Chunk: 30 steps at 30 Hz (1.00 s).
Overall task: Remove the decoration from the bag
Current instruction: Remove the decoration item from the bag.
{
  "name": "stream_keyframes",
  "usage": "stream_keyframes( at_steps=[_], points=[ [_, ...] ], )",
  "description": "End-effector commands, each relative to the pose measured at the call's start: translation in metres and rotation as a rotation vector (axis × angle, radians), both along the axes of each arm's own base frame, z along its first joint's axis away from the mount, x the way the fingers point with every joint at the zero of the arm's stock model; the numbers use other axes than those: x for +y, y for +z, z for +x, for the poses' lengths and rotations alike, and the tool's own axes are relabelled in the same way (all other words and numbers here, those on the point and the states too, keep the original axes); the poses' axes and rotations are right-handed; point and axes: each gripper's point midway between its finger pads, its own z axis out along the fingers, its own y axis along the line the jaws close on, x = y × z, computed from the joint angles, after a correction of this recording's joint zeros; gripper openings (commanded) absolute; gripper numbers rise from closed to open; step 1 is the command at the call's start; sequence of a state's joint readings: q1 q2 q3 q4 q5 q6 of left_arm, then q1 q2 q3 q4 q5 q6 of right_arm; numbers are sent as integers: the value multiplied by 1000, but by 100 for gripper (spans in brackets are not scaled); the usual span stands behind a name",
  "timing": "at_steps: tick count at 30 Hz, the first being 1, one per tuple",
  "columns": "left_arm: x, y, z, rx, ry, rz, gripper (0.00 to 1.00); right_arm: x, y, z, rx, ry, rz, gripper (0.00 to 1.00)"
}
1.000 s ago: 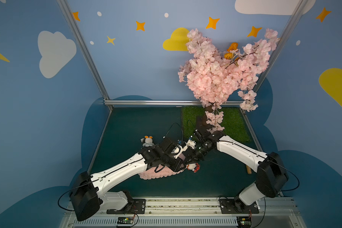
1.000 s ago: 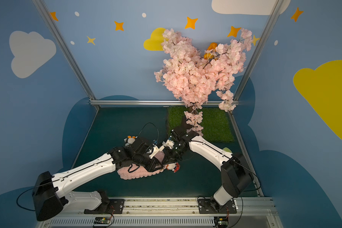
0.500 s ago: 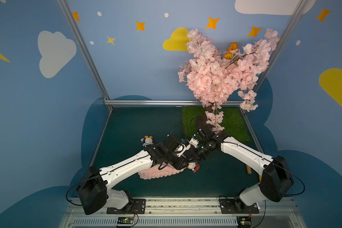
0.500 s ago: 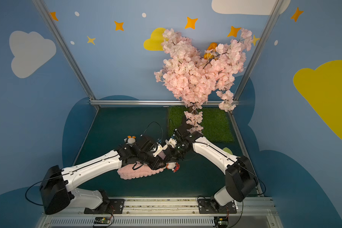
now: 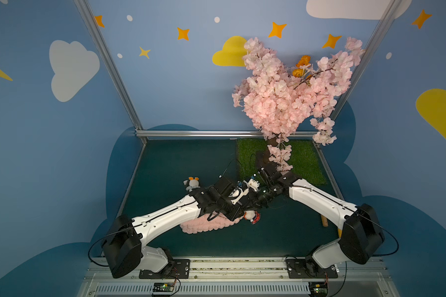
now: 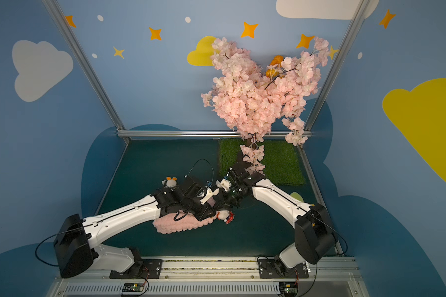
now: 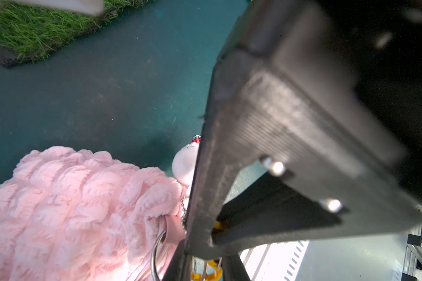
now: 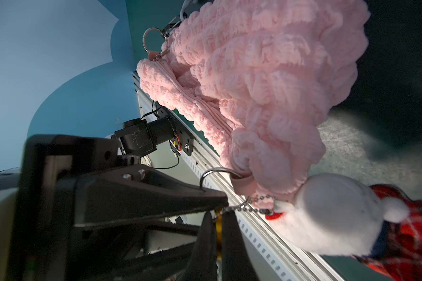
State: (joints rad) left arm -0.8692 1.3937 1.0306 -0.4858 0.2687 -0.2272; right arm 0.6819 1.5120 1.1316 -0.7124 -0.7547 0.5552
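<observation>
Bag [image 5: 204,227] [image 6: 177,226]: pale pink pouch of puffy, bubble-textured fabric. It lies flat on the dark green table [image 5: 180,159], well apart from the grass mat [image 5: 305,159], on the side toward the arm bases. In both top views it is half hidden under the left arm [image 5: 165,221]. A zip runs along one edge. A metal ring [image 8: 217,172] sits on a pink tab at the corner nearest the mat, and a second ring [image 8: 151,40] at the other end of that edge.

Plush charm [image 5: 251,216] [image 8: 331,219]: white and round, with red plaid cloth. It lies on the table touching the bag's mat-side corner. A bead chain [image 8: 256,203] runs from it to the grippers.

Right gripper [image 8: 217,219]: reaches in from the mat side. Its jaws are closed on a yellow piece at the end of the bead chain. The yellow piece [image 8: 218,225] shows between its fingers.

Left gripper [image 7: 204,260]: its tips meet the right gripper's at the ringed corner. Its fingers stand a little apart with the yellow piece between them; whether they grip it cannot be told.

Second plush [image 5: 192,183]: small and whitish, with orange ears. It sits on the table beside the left arm's wrist, on the mat side of the bag but well apart from the mat.

Blossom tree [image 5: 289,90]: pink, standing at the mat's far edge.
</observation>
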Motion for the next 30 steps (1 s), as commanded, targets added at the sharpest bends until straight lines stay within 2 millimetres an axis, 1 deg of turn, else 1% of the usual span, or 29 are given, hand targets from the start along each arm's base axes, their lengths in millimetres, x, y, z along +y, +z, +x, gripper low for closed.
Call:
stream_keyframes(
  at_steps=[1,4,8,13,17,21,26,30],
  points=[
    [5,-7,3,-16,5,68,21,3,14,-2,-10,-3,46,0],
    [10,-12,5,-15,27,104,19,3,16,-2,-20,-4,48,0],
    [7,-6,11,-36,45,100,15,3,16,-2,-35,2,45,0],
    [5,-4,14,-39,66,104,12,4,17,-3,-44,12,58,0],
    [5,-2,9,-29,78,104,12,4,15,-8,-33,29,52,0],
    [8,-9,1,-11,76,130,12,5,13,-14,-24,55,48,0],
    [9,-6,-2,-14,81,127,12,6,13,-19,-11,76,51,0],
    [9,-7,-6,-6,75,137,12,4,13,-25,-6,96,47,0]
  ],
)
